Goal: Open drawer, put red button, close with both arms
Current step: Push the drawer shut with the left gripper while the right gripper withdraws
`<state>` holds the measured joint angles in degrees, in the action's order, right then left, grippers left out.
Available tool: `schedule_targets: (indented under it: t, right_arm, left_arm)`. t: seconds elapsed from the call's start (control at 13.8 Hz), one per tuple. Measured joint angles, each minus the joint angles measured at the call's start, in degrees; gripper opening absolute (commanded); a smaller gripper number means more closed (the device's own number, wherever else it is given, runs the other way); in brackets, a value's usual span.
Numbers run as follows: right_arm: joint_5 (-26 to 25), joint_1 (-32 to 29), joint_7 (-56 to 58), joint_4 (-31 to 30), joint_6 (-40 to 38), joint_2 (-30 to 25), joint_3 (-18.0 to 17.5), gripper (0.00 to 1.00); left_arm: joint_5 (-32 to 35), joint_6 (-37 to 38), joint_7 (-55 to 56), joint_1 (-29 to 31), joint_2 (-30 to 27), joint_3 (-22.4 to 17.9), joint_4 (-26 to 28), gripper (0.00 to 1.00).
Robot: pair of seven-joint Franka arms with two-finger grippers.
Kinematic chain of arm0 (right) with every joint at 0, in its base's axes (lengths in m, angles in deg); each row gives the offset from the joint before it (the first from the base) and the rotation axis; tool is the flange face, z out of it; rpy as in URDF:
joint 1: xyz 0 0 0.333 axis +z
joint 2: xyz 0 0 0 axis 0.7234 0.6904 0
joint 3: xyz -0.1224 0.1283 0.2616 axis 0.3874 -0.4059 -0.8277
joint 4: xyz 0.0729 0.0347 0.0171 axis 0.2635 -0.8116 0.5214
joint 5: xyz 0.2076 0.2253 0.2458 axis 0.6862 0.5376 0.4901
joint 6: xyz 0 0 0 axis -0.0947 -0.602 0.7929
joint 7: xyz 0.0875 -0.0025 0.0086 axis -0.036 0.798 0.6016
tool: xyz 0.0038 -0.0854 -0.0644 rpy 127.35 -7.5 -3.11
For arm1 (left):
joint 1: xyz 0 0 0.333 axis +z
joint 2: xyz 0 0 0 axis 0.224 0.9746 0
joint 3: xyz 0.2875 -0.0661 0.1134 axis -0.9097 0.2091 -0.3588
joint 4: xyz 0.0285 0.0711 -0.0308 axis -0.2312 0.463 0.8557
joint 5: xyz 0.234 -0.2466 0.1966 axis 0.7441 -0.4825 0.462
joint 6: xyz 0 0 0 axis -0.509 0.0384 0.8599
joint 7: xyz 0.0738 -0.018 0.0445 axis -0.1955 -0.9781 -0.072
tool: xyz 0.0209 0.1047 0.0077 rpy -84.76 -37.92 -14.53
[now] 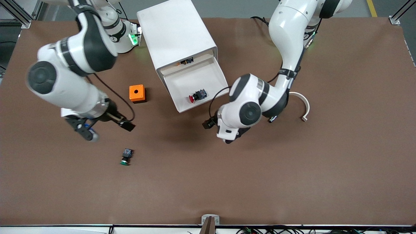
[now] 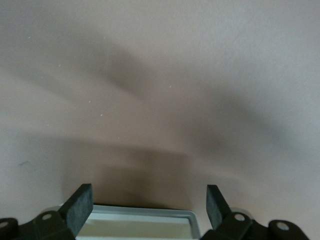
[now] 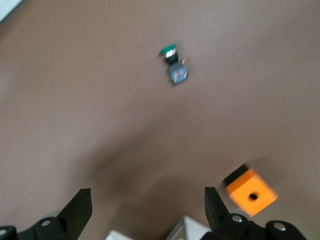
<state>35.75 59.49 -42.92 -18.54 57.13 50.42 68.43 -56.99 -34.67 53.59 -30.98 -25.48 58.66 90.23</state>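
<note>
The white cabinet [image 1: 177, 32] has its top drawer [image 1: 182, 104] pulled out. The red button [image 1: 196, 95] lies on its side in the drawer, red cap toward the orange box. My left gripper [image 2: 147, 205] is open and empty, well above the table just past the drawer's front corner. The drawer's rim [image 2: 145, 214] shows between its fingers [image 2: 79, 205]. In the front view the left arm's wrist [image 1: 239, 113] hides these fingers. My right gripper [image 3: 147, 207] is open and empty, over bare table between the orange box and the green button; it also shows in the front view [image 1: 87, 132].
A small orange box [image 1: 137, 93] with a round hole stands beside the drawer toward the right arm's end, also in the right wrist view [image 3: 250, 192]. A green-capped button [image 1: 126, 156] lies nearer the front camera [image 3: 173, 67]. A white curved piece [image 1: 304, 105] lies toward the left arm's end.
</note>
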Motion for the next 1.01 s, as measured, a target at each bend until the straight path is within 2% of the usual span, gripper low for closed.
schedule_targets:
  t: [0.22,0.58,0.79,1.01]
  right_arm:
    - [0.01,-5.90,11.77,0.04,-2.74,-1.54,-0.01,1.00]
    - [-0.70,-11.99,30.14,0.06,-5.90,-6.59,-0.02,1.00]
    - [-3.00,-12.92,35.47,0.02,-7.59,-9.74,-0.03,1.00]
    - [-3.42,-13.33,37.12,-0.19,-9.09,-11.53,-0.04,1.00]
  left_arm:
    - [4.81,-1.38,4.52,-4.29,-0.20,-0.02,0.84,1.00]
    - [8.34,-1.56,5.04,-7.33,-0.23,0.07,2.39,1.00]
    - [8.37,-1.41,6.44,-9.32,-0.52,1.29,3.71,1.00]
    - [8.37,-1.40,11.15,-9.93,-0.73,5.11,4.40,1.00]
